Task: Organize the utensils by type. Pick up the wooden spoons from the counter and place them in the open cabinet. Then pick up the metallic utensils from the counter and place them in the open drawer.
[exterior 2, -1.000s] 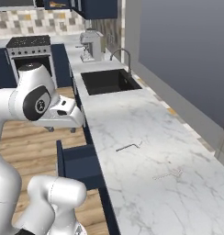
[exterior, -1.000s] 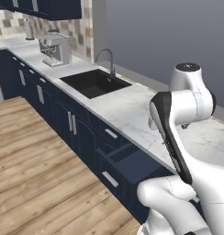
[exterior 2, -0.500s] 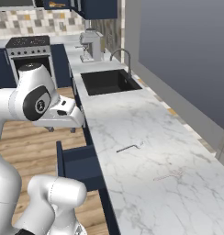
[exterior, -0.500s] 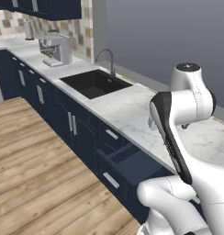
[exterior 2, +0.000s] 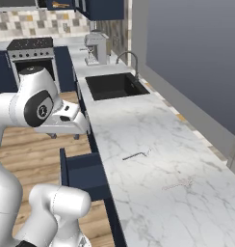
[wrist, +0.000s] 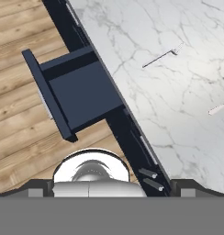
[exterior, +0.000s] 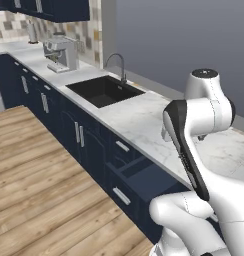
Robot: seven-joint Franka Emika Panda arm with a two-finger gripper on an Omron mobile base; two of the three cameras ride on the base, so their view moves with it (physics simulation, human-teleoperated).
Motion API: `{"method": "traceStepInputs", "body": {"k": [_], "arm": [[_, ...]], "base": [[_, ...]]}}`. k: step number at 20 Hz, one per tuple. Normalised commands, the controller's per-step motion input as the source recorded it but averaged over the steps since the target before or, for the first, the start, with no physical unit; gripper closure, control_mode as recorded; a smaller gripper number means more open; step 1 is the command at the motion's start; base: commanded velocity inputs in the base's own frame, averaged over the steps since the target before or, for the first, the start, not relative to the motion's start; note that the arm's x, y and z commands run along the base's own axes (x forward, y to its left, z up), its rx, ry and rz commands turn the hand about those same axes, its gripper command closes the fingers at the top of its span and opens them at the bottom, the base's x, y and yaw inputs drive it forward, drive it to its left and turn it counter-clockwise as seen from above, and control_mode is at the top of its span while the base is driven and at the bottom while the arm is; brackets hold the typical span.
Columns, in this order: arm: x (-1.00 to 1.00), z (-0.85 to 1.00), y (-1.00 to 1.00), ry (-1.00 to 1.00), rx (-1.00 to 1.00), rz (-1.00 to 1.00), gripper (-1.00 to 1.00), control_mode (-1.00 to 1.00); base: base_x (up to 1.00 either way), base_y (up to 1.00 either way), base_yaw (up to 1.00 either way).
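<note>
1. While the end effector's finger state cannot be told, the open drawer [wrist: 81,92] stands pulled out below.
2. On the worktop [exterior 2: 138,130] beyond, two metallic utensils [exterior 2: 136,155] [exterior 2: 178,184] lie well apart.

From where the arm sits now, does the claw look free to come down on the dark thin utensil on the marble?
Probably yes. The thin utensil lies alone on bare counter, nothing over or beside it, with the open drawer off the counter's edge.
</note>
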Motion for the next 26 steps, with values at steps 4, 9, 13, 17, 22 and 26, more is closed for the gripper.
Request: {"method": "traceStepInputs", "body": {"k": [4,9,13,17,22,26], "arm": [[0.35,-0.01,-0.17,0.01,0.01,-0.01,-1.00,-1.00],[0.63,-0.02,-0.39,0.02,0.07,-0.08,-1.00,-1.00],[0.52,-0.10,-0.51,0.02,0.10,-0.16,-1.00,-1.00],[0.48,-0.22,-0.46,0.01,0.10,-0.27,-1.00,-1.00],[0.45,-0.30,-0.37,0.00,0.01,-0.37,-1.00,-1.00],[0.34,-0.38,-0.23,0.00,0.00,-0.41,-1.00,-1.00]], "base": [[0.06,-0.01,0.00],[0.00,0.00,0.00],[0.00,0.00,0.00],[0.00,0.00,0.00],[0.00,0.00,0.00],[0.00,0.00,0.00]]}}
